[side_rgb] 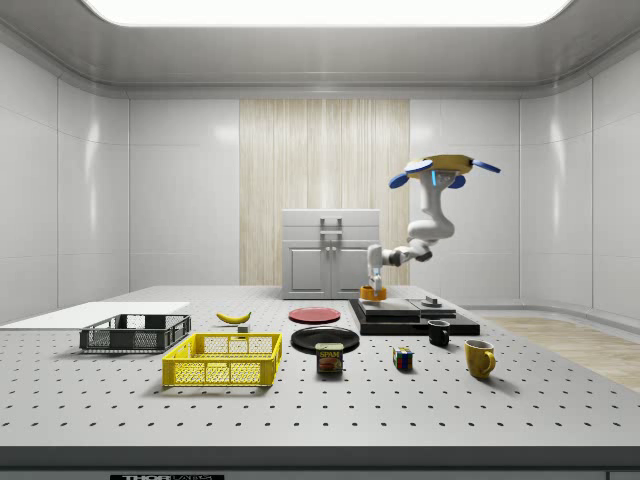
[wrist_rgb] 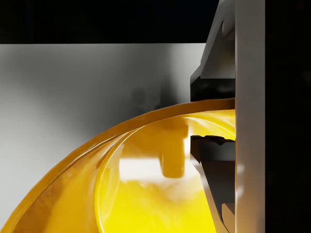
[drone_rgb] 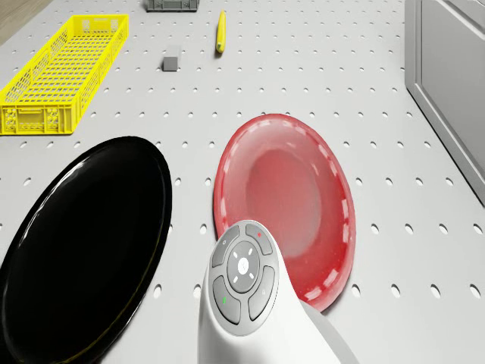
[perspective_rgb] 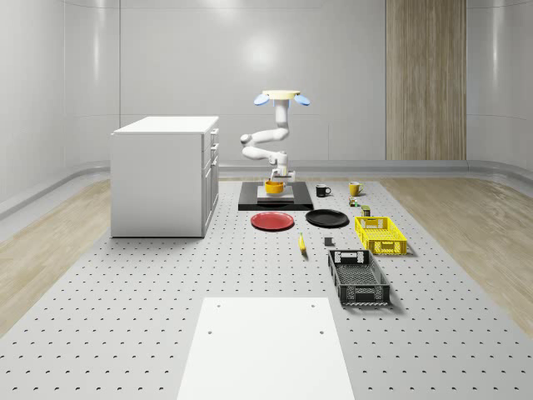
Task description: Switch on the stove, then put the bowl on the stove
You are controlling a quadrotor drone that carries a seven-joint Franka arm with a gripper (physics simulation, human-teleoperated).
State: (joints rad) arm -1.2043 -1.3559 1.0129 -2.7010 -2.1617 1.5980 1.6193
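Observation:
The yellow bowl (perspective_rgb: 274,187) (side_rgb: 373,293) sits at the grey plate of the black stove (perspective_rgb: 250,202) (side_rgb: 410,318); whether it rests on the plate or hangs just above it I cannot tell. The drone (perspective_rgb: 281,97) (side_rgb: 445,165) hovers above the stove, its white arm bent down to the bowl. My gripper (perspective_rgb: 279,177) (side_rgb: 376,283) (wrist_rgb: 212,117) is shut on the bowl's rim. In the wrist view one finger pad (wrist_rgb: 211,88) is outside the rim of the bowl (wrist_rgb: 146,194) and the other sits inside it.
A white cabinet (perspective_rgb: 162,175) stands at the whole-scene view's left of the stove. In front lie a red plate (perspective_rgb: 272,221) (drone_rgb: 284,197), black plate (perspective_rgb: 326,218) (drone_rgb: 83,243), banana (perspective_rgb: 301,243), yellow crate (perspective_rgb: 380,234) and black crate (perspective_rgb: 358,277). Two mugs (perspective_rgb: 322,191) stand beside the stove.

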